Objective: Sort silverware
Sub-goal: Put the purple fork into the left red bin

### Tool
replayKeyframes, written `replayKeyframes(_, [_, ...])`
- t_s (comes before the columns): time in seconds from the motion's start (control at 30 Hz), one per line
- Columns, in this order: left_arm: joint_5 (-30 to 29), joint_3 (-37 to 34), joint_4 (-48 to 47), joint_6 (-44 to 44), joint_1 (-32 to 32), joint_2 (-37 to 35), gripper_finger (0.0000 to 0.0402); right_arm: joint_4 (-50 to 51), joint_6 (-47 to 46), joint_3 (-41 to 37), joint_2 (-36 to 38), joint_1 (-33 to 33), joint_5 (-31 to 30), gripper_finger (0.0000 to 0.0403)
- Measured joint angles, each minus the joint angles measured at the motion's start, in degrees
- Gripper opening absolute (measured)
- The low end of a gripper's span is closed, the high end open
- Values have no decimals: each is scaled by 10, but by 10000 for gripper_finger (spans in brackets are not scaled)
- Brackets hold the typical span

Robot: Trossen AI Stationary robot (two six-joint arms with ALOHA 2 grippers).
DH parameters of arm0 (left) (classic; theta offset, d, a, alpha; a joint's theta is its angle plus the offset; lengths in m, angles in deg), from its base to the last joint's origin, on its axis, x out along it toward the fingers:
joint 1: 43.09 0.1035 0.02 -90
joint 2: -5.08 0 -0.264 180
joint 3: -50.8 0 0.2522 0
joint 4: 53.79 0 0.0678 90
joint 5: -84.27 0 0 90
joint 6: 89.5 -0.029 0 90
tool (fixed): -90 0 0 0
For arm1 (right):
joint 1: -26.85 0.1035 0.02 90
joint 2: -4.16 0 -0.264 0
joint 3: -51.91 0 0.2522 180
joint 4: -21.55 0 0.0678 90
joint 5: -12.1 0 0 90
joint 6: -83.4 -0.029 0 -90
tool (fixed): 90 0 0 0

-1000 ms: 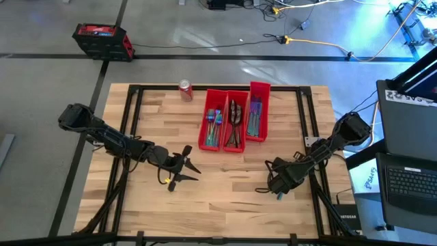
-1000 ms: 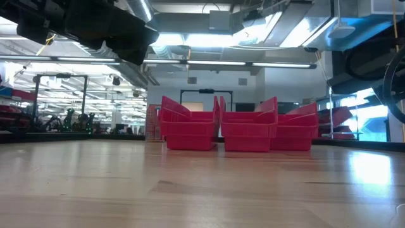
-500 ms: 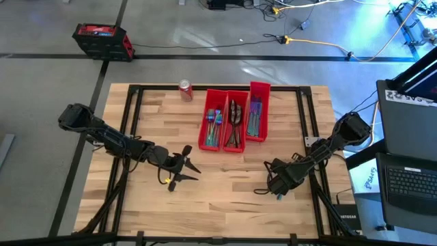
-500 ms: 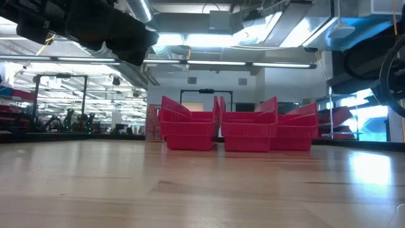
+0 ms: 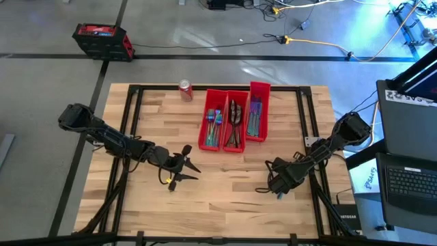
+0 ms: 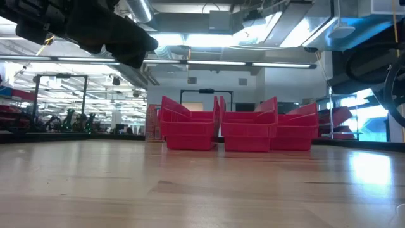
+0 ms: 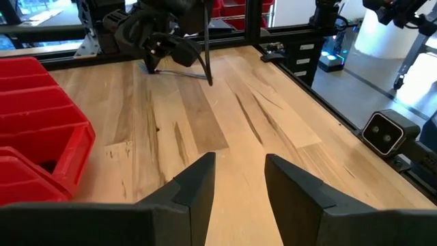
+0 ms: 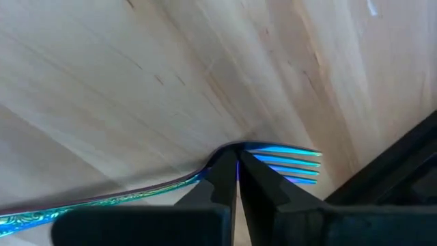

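Three red bins (image 5: 235,124) stand side by side at the table's far middle and hold sorted silverware: teal pieces (image 5: 214,126), dark spoons (image 5: 235,123), blue-purple pieces (image 5: 255,116). My right gripper (image 5: 270,186) is near the front right, pointing steeply down, shut on an iridescent teal fork (image 8: 123,198). My left gripper (image 5: 188,169) hangs open over bare wood left of centre, nothing between its fingers (image 7: 198,181). The left wrist view shows the right gripper (image 7: 160,51) far off. My right gripper pinches the fork's neck (image 8: 220,156), just behind the tines (image 8: 290,160), between its two fingers. The fingers come from above and lie across the fork; the handle runs out to one side. Whether the fork rests on the wood or hangs just above it, I cannot tell.
A red soda can (image 5: 185,89) stands at the far edge, left of the bins. Black frame rails (image 5: 300,109) run along the table's sides. A laptop (image 5: 410,181) sits beyond the right edge. Bare wood (image 5: 218,198) spreads between the two grippers and toward the near edge.
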Motion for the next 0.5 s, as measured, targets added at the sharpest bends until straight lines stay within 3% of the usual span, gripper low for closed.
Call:
replayKeyframes(0.33, [-10, 0, 0, 0, 0, 0, 117, 29, 11, 26, 0, 0, -20, 0])
replayKeyframes(0.5, [-10, 0, 0, 11, 0, 0, 117, 31, 11, 23, 0, 0, 1, 0])
